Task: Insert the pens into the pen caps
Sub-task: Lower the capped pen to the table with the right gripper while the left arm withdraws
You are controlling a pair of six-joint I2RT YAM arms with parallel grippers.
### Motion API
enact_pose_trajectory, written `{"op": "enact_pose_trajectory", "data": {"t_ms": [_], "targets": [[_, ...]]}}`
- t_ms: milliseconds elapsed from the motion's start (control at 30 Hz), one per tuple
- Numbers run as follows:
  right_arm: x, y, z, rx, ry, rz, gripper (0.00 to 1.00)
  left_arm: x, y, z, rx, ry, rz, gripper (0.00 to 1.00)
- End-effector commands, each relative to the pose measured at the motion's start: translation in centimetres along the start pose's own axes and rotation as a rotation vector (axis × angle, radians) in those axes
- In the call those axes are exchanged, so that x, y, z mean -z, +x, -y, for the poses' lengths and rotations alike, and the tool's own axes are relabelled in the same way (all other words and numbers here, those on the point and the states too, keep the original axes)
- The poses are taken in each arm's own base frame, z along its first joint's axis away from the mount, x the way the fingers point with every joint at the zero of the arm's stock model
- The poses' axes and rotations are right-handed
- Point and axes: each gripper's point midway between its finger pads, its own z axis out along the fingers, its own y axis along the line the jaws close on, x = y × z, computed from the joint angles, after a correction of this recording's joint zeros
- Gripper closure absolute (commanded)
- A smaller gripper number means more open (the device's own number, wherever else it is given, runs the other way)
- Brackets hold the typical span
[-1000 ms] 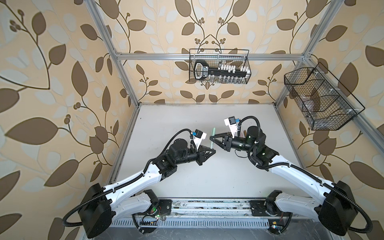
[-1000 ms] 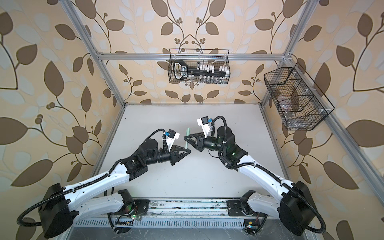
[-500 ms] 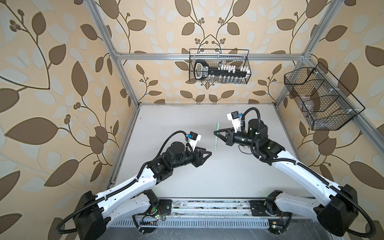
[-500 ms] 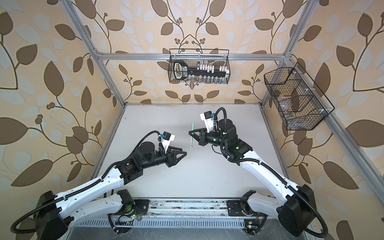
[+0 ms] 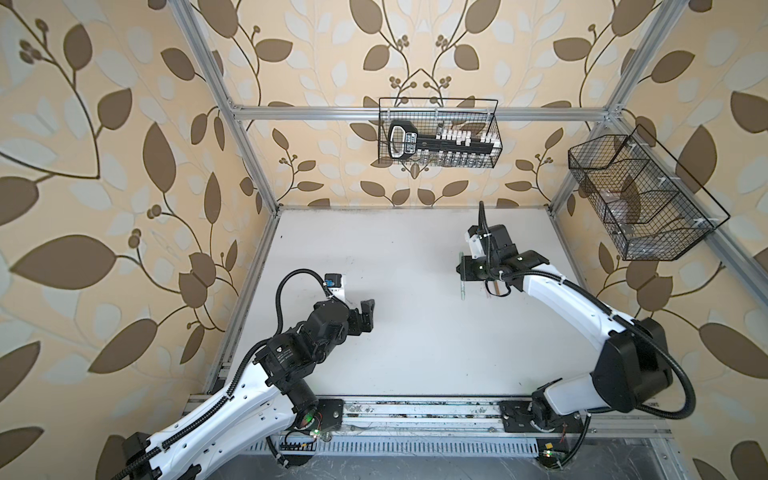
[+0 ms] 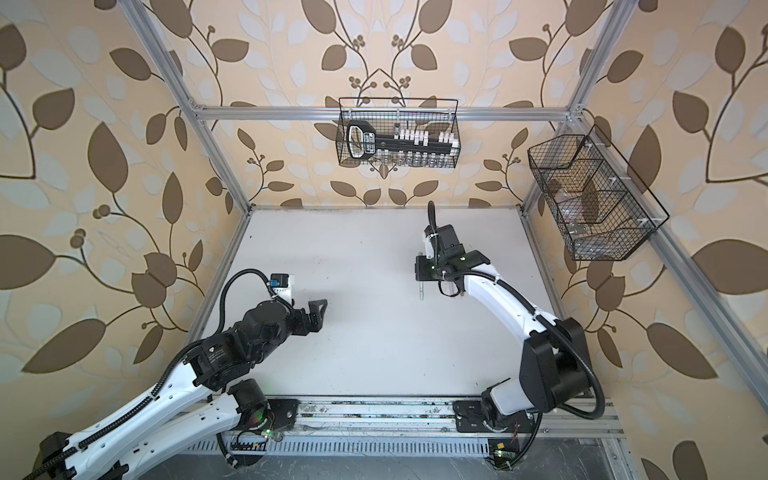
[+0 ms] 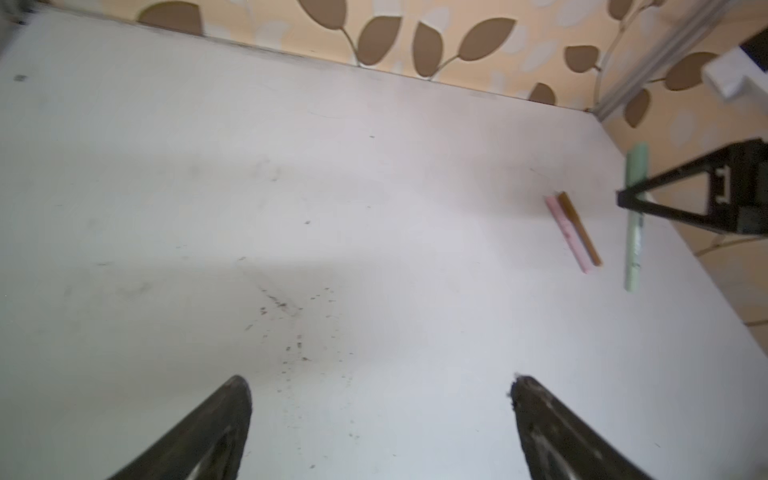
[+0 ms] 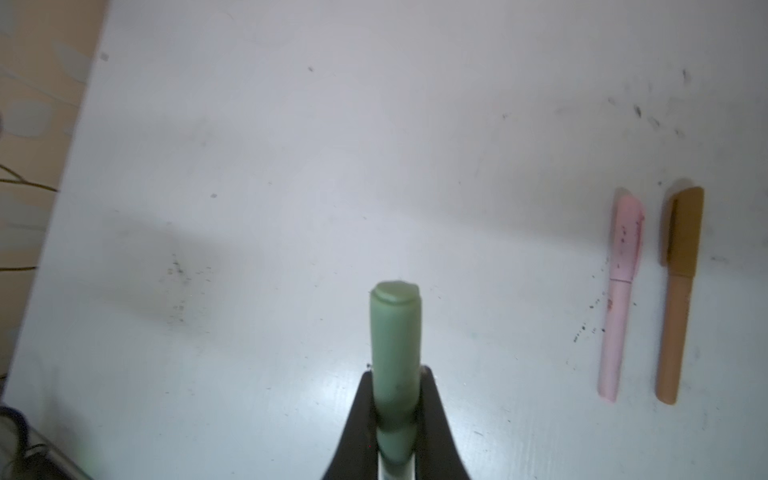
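The flat white desk (image 5: 415, 353) has leaf-patterned walls and aluminium frame posts along its far and side edges, and a metal rail along the near edge. Most of its surface lies bare, marked only by dark specks. The left tool (image 7: 380, 386), a black two-fingered gripper, hangs over this bare stretch with its fingers spread wide and nothing between them. Open desk runs ahead of it to the far wall and across to the right tool (image 8: 395, 374). That second black gripper sits well apart from the left one, nearer the right-hand wall. It is clamped tight on the thin pale green pen (image 8: 395, 332), whose stubby, rounded pale green cap (image 8: 395, 303) is seated on it. The cap sticks out past the fingertips, and the paler barrel runs back between the fingers. In the left wrist view the pen crosses the tool, with an end showing on each side; whether its lower end touches the desk cannot be told. Near the right tool, on the side away from the left tool, a thin pale pink pen (image 8: 619, 299) and a thin brown pen (image 8: 677, 299) lie flat on the desk. They are parallel and just beside each other, each with its matching cap on, and the brown cap shows a clip.
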Motion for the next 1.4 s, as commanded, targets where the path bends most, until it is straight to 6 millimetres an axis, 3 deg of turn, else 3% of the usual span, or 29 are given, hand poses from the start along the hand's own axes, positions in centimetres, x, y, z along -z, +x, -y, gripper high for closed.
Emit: {"op": "enact_pose_trajectory", "data": {"t_ms": [0, 100, 133, 333, 733, 800, 933, 1033, 1367], "targets": [[-1.4, 0.7, 2.5, 0.032, 0.103, -0.074, 1.00, 1.4, -2.0, -3.9, 0.004, -0.220, 0.089, 0.01], [-3.6, 1.1, 4.0, 0.028, 0.152, -0.134, 1.00, 1.6, -2.2, -4.5, 0.003, -0.254, 0.105, 0.01], [-4.1, 0.4, 4.1, 0.028, 0.159, -0.137, 1.00, 1.6, -2.1, -4.7, 0.003, -0.261, 0.104, 0.01], [-7.3, 1.5, 4.6, 0.019, 0.148, -0.216, 1.00, 1.8, -1.4, -5.3, -0.007, -0.257, 0.106, 0.01], [-10.0, 2.6, 6.8, -0.008, 0.172, -0.266, 0.97, 2.6, -2.2, -6.5, -0.019, -0.317, 0.154, 0.01], [-10.3, 2.5, 7.1, -0.007, 0.177, -0.267, 0.96, 2.5, -2.3, -6.6, -0.023, -0.334, 0.159, 0.01], [-10.6, 2.5, 7.2, -0.002, 0.175, -0.274, 0.82, 2.2, -2.8, -6.8, -0.029, -0.365, 0.187, 0.01], [-10.3, 2.0, 7.6, -0.002, 0.188, -0.261, 0.78, 2.1, -3.3, -6.9, -0.038, -0.384, 0.203, 0.01], [-8.2, -0.5, 7.2, -0.011, 0.154, -0.177, 0.61, 1.3, -5.0, -8.4, -0.046, -0.476, 0.194, 0.01]]}}
